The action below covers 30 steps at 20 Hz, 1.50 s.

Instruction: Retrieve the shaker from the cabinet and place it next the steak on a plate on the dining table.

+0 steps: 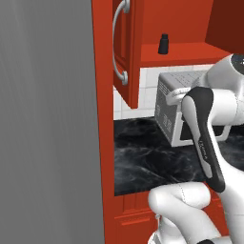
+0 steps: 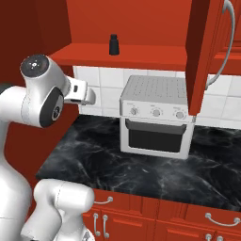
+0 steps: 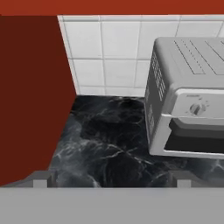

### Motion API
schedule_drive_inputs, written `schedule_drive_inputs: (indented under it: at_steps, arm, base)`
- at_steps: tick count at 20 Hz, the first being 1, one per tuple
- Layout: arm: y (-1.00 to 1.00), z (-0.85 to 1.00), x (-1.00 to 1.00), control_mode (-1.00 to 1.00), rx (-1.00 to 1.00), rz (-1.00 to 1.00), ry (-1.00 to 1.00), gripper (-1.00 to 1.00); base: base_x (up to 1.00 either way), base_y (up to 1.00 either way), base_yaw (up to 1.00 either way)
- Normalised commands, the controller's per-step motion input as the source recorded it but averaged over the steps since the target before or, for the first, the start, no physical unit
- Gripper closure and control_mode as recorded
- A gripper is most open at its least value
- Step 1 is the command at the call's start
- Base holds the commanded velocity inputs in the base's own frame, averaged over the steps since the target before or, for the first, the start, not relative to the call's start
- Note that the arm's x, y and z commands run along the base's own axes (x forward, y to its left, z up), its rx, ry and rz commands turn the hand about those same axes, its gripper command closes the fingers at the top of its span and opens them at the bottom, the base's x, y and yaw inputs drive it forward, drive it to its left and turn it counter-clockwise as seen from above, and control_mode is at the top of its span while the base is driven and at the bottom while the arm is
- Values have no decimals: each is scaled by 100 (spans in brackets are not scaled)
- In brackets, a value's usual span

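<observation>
The shaker (image 1: 163, 44) (image 2: 113, 44), a small black cylinder, stands upright on the bottom shelf of the open red cabinet (image 1: 190, 51) (image 2: 141, 55). The cabinet door (image 1: 126, 47) (image 2: 202, 52) with its curved silver handle is swung outward. My gripper (image 3: 111, 180) hangs well below that shelf, over the black counter to the left of the toaster oven. Its jaws are open and wide apart, with nothing between them. The hand (image 2: 84, 94) points toward the tiled wall. The steak, the plate and the dining table are out of view.
A silver toaster oven (image 1: 169, 112) (image 2: 157, 115) (image 3: 188, 100) stands on the black marble counter (image 1: 143, 157) (image 2: 108, 164) (image 3: 109, 144). A red side wall (image 3: 30, 96) bounds the counter on the left. A tall grey panel (image 1: 47, 119) fills the left. Red drawers (image 2: 188, 221) run below.
</observation>
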Motion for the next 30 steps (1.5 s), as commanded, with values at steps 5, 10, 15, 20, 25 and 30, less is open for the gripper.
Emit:
schedule_drive_inputs:
  at_steps: [5, 10, 15, 20, 25, 30]
  arm:
    - [-9, 82, 0, -100, 1, -1, 0, -100]
    - [-3, 69, 0, -100, 0, 0, -6, -100]
    - [0, 32, 0, -100, 0, 0, -13, -100]
    - [-1, 3, 0, -100, 0, 0, -26, -100]
    - [-4, 0, 9, -100, 0, 0, -24, -100]
    - [-8, 11, 21, -100, 1, 0, 0, -100]
  base:
    - [0, 0, 0]
    - [0, 0, 0]
    - [0, 0, 0]
    - [0, 0, 0]
    - [0, 0, 0]
    - [0, 0, 0]
